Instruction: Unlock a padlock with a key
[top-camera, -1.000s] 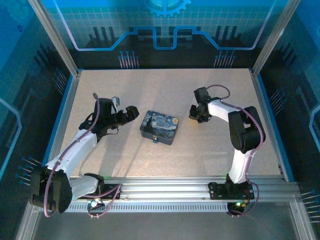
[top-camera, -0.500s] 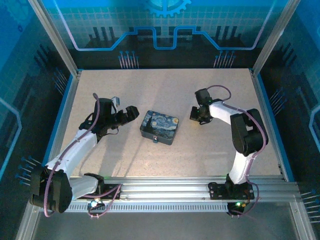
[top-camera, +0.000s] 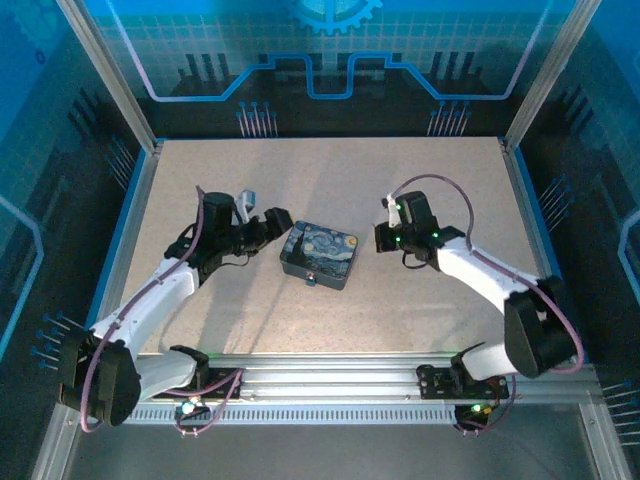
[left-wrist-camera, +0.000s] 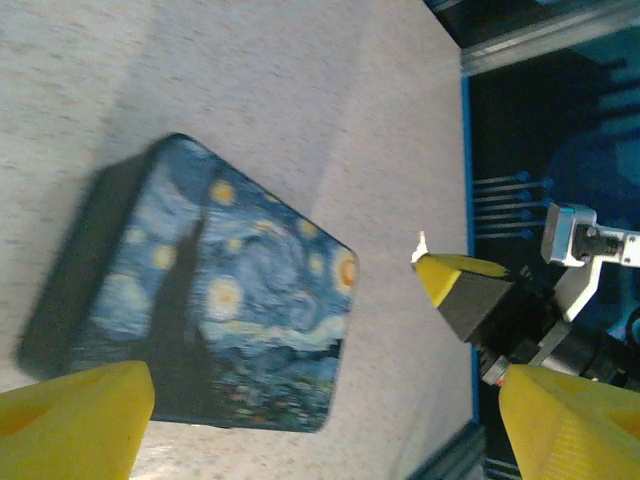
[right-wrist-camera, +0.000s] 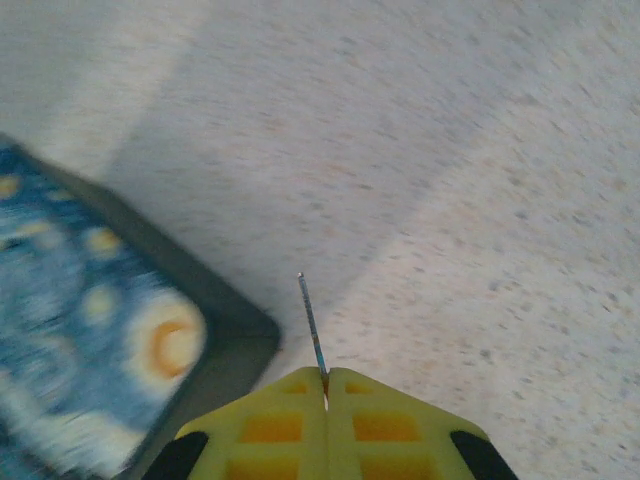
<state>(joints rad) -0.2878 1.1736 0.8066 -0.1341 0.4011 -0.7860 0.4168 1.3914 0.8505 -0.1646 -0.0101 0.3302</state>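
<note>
Two arms, two grippers, one printed case, one padlock and one key are counted on the table (top-camera: 330, 175).

The left gripper (top-camera: 274, 222) is held just beside the left end of the printed case (top-camera: 320, 253). In its own wrist view its yellow fingers (left-wrist-camera: 70, 420) are seen spread wide apart, with nothing between them. The right gripper (top-camera: 383, 238) is held near the right end of the case. In its own wrist view its jaws are pressed together on the key (right-wrist-camera: 312, 330), which is seen as a thin sliver jutting forward above the table, close to a corner of the case. The padlock (top-camera: 312, 281) is found at the near edge of the case, touching it.

From above, the padlock is reduced to a tiny pale speck and its shackle cannot be made out. The key cannot be told from above. In the left wrist view the case is cut off at the bottom by the fingers, and the near side where the padlock sits is not shown. The right wrist view is blurred, and the case is cut off at its left edge.

Compared with a second ago, the left gripper has been brought closer to the case. The right arm's elbow has been lowered and swung out to the right, while its gripper has been raised higher above the table. The case and padlock are left unmoved.
</note>
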